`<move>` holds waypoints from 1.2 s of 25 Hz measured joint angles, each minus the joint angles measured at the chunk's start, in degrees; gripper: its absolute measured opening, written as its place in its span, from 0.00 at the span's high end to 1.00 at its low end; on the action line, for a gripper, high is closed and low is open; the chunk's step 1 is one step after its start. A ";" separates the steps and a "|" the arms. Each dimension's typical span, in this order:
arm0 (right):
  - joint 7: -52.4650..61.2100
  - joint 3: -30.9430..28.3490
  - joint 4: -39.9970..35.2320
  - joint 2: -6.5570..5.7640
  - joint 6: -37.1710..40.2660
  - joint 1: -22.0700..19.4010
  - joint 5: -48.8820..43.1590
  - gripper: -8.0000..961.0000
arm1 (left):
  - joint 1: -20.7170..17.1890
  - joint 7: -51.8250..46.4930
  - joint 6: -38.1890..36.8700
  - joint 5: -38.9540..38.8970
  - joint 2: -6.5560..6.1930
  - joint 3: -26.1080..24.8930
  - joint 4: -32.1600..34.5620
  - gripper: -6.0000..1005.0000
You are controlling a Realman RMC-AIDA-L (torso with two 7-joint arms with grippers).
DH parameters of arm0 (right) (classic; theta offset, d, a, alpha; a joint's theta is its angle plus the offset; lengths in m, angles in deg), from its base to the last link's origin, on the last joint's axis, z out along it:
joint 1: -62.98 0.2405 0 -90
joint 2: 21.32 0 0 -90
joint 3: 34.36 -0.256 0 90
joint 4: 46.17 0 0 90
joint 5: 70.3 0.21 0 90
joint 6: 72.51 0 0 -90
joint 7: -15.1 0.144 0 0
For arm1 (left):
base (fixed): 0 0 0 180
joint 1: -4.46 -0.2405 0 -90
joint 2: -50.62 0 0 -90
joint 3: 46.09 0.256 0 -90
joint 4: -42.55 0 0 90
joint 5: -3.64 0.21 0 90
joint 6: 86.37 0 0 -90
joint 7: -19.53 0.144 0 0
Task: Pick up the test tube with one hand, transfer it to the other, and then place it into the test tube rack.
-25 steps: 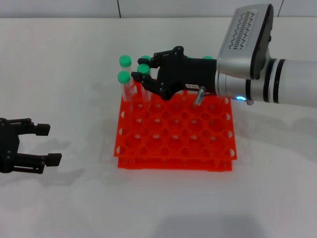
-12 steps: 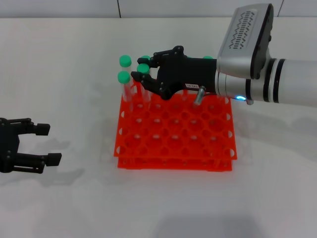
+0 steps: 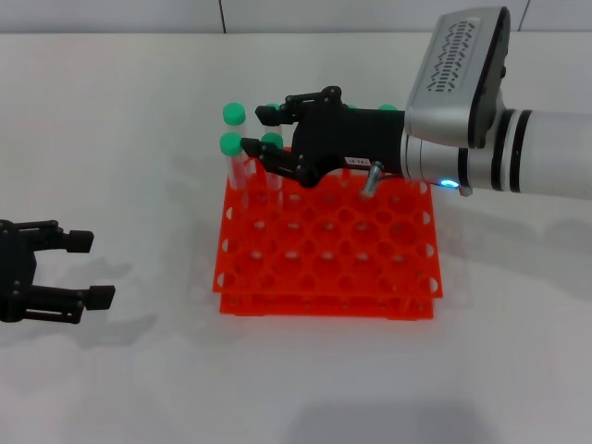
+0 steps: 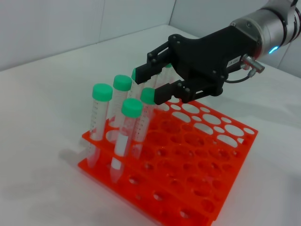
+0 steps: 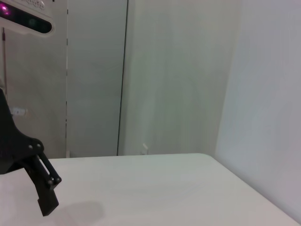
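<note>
The orange-red test tube rack (image 3: pixel 324 268) stands mid-table. My right gripper (image 3: pixel 259 129), black with a small white label, hovers over the rack's back left corner. It is open, and the green cap of the test tube (image 3: pixel 271 141) sits between its spread fingers. The tube stands upright in a rack hole. In the left wrist view the same right gripper (image 4: pixel 150 84) has its lower finger next to that test tube's cap (image 4: pixel 148 95). My left gripper (image 3: pixel 91 268) rests open and holds nothing, low at the table's left edge.
Other green-capped tubes stand in the rack's back left holes, such as one (image 3: pixel 234 113) and another (image 3: pixel 229 143). More caps show partly behind the right gripper. A black finger (image 5: pixel 44 193) shows in the right wrist view against bare walls.
The green cap between the right gripper's fingers has dropped lower into the rack, and those fingers have spread apart. The left arm has not moved.
</note>
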 joint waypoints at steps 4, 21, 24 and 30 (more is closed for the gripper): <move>0.00 -0.19 -0.29 0.00 0.07 -0.19 0.02 0.57 | 0.00 0.00 0.00 0.00 0.00 0.00 0.00 0.12; 3.40 -8.19 -8.12 -0.72 7.52 -9.18 -4.90 0.36 | -0.25 1.86 -0.84 -0.66 0.46 -3.49 0.00 0.12; 5.98 -12.20 -7.89 -0.80 11.63 -10.55 -8.13 0.31 | -0.22 2.17 -1.34 -0.93 0.77 -4.75 0.00 0.12; 10.83 -19.80 -8.28 -0.90 18.40 -12.64 -15.43 0.22 | -0.44 1.86 -1.58 -2.67 1.15 -5.05 0.00 0.12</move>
